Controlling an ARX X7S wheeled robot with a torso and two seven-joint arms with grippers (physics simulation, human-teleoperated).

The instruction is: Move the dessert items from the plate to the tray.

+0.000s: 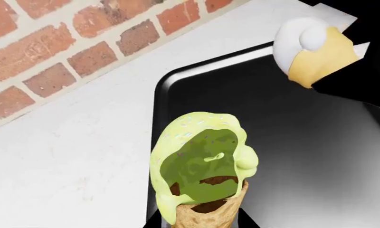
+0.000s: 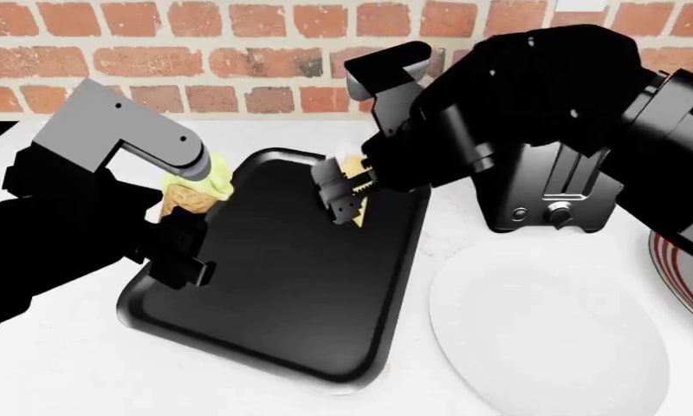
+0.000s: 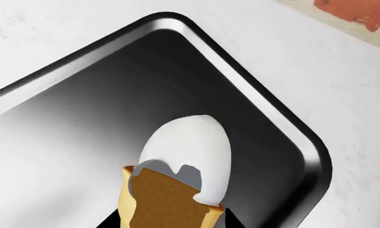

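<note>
My left gripper (image 1: 203,224) is shut on the brown waffle cone with the pale green scoop (image 1: 203,161), held over the left rim of the black tray (image 1: 317,156). In the head view that cone (image 2: 197,192) hangs at the tray's (image 2: 266,295) left edge. My right gripper (image 3: 171,224) is shut on the pale yellow cone with the white top (image 3: 186,156), above the tray's (image 3: 82,95) far end. This cone (image 2: 349,201) shows in the head view too, and also in the left wrist view as a white-topped cone (image 1: 313,50). The empty white plate (image 2: 543,334) lies to the tray's right.
A black toaster (image 2: 560,191) stands behind the white plate. A red-striped plate (image 2: 688,277) shows at the right edge. A brick wall (image 2: 208,61) runs along the back of the white counter (image 2: 46,373).
</note>
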